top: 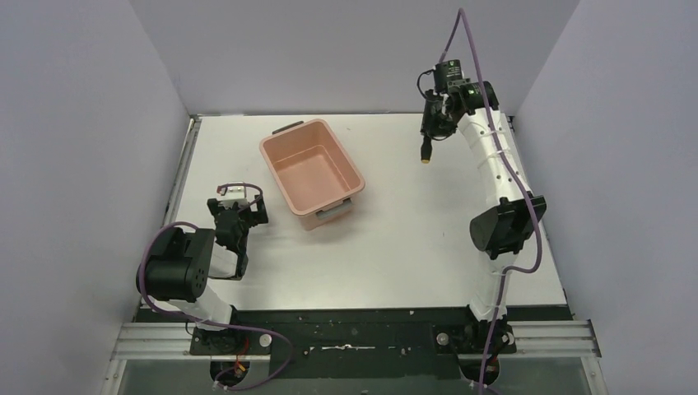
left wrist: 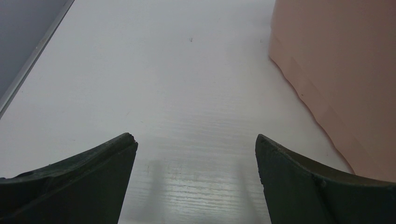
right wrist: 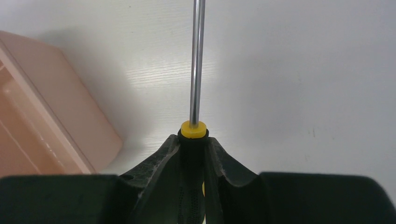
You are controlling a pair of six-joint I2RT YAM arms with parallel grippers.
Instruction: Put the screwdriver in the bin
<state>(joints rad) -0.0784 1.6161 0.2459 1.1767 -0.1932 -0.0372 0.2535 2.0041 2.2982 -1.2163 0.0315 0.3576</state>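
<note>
1. As I look down from the top camera, the right gripper [top: 428,141] hangs over the far right part of the table [top: 395,239], its arm stretched out from the base.
2. In its wrist view the right gripper [right wrist: 192,149] is clamped on the screwdriver [right wrist: 196,70]: both fingers [right wrist: 159,163] press on the black handle just behind the yellow collar.
3. The bare metal shaft runs straight out ahead of the fingers and leaves the top edge of that view, so I cannot see the tip.
4. From above, the screwdriver [top: 425,156] sits to the right of the bin [top: 313,169], apart from it and not over its opening.
5. The bin stands at an angle on the table, left of centre, with a grey handle at each short end. A corner of the bin [right wrist: 42,102] shows at the left of the right wrist view.
6. The left gripper [top: 239,216] is low, near the bin's near-left side.
7. Its wrist view shows the left gripper [left wrist: 196,140] spread wide with only table [left wrist: 187,70] between the fingers [left wrist: 93,177]; the bin [left wrist: 336,70] wall is just to the right.
</note>
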